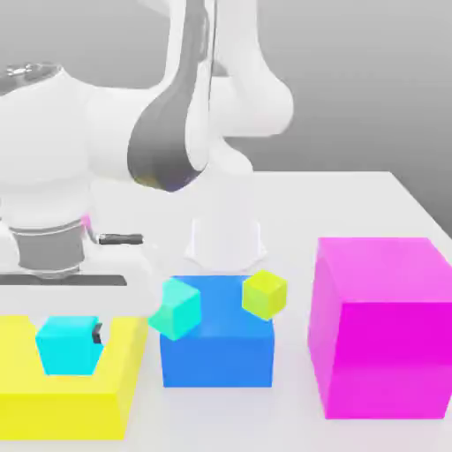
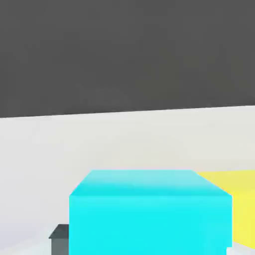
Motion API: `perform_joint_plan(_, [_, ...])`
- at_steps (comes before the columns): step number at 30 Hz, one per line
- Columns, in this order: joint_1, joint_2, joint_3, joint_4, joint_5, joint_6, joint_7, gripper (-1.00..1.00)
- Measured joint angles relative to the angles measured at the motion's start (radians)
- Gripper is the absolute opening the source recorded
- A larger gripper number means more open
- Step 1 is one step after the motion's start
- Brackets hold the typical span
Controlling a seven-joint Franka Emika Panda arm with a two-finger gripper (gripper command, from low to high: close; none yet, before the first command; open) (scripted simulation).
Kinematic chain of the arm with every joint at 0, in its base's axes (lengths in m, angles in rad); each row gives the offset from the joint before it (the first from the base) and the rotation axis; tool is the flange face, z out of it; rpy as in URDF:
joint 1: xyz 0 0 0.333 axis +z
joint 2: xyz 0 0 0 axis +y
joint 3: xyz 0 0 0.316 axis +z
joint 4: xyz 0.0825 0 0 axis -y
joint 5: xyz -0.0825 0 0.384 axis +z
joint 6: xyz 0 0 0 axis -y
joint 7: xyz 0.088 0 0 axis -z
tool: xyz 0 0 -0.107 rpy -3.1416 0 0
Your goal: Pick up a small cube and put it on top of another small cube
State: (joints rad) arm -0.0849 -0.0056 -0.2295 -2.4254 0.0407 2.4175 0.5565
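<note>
Gripper is closed on the cyan cube, at the exterior view's left; jaws stand only as wide as the cube, w/ a dark fingertip against one side of it. Hand view shows the same hold close up: cube's flat cyan face & lighter top, dark fingertip at its side. Cube looks upright, in line w/ the yellow block, which is low & wide; can't tell if cube touches it or hangs above. White arm w/ dark grey parts comes in over the yellow block.

Nr the middle of the ext. view sits the blue block, just beside the yellow block. Turquoise-mint cube overlaps its top edge on the exterior view's left, looks tilted; yellow-green cube overlaps the opp. corner, also at an angle. Can't tell if either rests on the blue block. The two small cubes are apart from each other, w/ blue showing btwn.

Big magenta block stands on the pale table at the exterior view's right, tallest of the blocks & apart from the blue block
</note>
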Motion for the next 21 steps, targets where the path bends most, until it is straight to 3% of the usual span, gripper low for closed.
perform_joint_plan(12, [-0.049, -0.432, 0.143, -0.3, -0.078, -0.128, 0.449, -1.0])
perform_joint_plan(17, [-0.055, -0.339, 0.153, -0.376, -0.076, 0.041, 0.475, -1.0])
perform_joint_plan(18, [-0.056, -0.318, 0.153, -0.385, -0.076, 0.07, 0.475, 1.0])
perform_joint_plan(21, [-0.056, -0.318, 0.153, -0.385, -0.076, 0.07, 0.475, 1.0])
